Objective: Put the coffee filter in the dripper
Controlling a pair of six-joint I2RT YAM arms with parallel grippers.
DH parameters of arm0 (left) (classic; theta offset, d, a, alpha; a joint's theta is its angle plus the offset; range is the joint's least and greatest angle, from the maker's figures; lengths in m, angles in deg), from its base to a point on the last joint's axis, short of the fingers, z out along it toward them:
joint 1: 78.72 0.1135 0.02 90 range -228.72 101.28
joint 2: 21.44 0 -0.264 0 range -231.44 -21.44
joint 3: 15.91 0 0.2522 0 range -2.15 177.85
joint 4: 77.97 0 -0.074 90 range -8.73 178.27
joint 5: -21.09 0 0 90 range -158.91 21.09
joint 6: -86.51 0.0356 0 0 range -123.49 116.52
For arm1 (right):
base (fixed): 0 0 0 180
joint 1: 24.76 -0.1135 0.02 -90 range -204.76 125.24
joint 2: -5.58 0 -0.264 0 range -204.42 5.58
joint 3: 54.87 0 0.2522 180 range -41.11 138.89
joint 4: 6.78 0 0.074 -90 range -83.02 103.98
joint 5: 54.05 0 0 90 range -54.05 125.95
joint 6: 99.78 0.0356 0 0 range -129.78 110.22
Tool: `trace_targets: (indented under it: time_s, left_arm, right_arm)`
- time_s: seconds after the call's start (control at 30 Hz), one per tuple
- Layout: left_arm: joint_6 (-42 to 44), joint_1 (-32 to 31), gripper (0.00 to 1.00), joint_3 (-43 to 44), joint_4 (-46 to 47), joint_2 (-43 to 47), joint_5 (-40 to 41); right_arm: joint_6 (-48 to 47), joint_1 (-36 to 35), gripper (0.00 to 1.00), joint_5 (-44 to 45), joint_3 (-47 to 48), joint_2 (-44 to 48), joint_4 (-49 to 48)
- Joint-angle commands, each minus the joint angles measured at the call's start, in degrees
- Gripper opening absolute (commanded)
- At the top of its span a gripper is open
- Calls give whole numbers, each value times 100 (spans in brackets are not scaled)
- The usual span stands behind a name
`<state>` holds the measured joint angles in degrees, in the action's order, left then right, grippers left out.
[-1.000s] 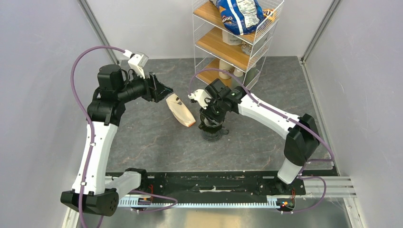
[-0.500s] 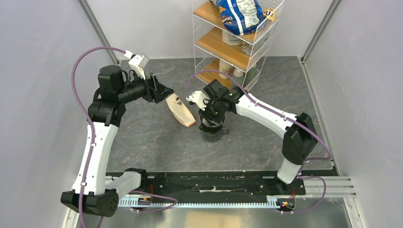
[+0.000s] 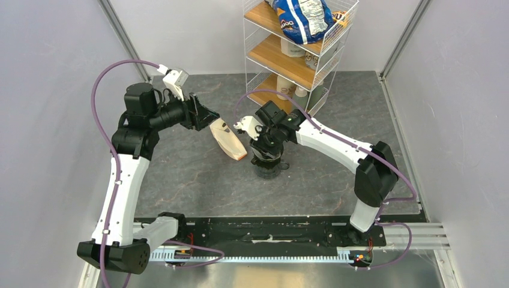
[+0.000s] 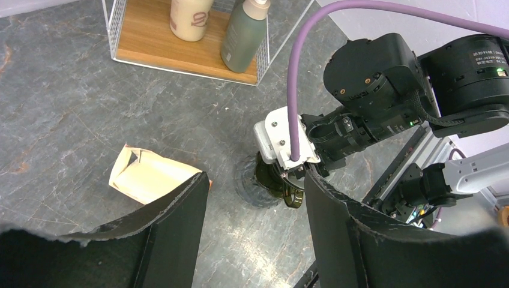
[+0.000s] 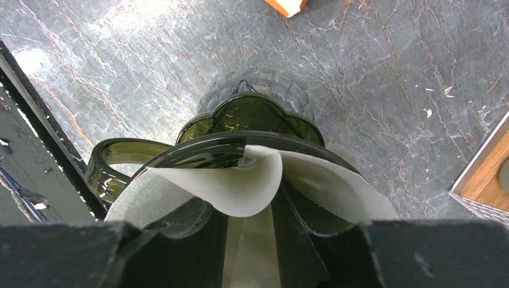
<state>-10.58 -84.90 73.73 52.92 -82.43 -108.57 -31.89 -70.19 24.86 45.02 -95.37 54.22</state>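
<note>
1. Coffee filter [image 5: 240, 192] sits inside the dripper [image 5: 198, 147], mouth upward, one edge folded inward; tip hidden
2. Right gripper [image 5: 252, 240] narrow astride its near edge, pinch unclear
3. Left gripper [image 4: 255, 198] wide, empty

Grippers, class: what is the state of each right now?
Left gripper: open, holding nothing.
Right gripper: jaws straddle the coffee filter in the dripper; grip cannot be told.

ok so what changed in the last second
The right gripper barely moved above the dripper. No grip or release shows. The coffee filter lies folded in the dripper. The left gripper, open, and the tan packet stayed put.
</note>
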Motion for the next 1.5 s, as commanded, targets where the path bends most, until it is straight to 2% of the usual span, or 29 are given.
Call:
trace_targets:
  time_s: [0.0, 0.37, 1.1, 1.47]
  left_arm:
    - [-91, 35, 67, -20, 244, 72, -208]
    - [-29, 46, 67, 15, 264, 36, -292]
    - [-59, 46, 67, -27, 468, 46, -490]
    - [-607, 40, 63, -590, 808, 174, -601]
  right_arm:
    - [-136, -21, 39, 173, 1, -171, -31]
    - [-135, -14, 36, 220, 94, -128, 27]
    - [137, -19, 37, 18, 888, 375, 628]
    - [72, -20, 38, -192, 716, 839, 628]
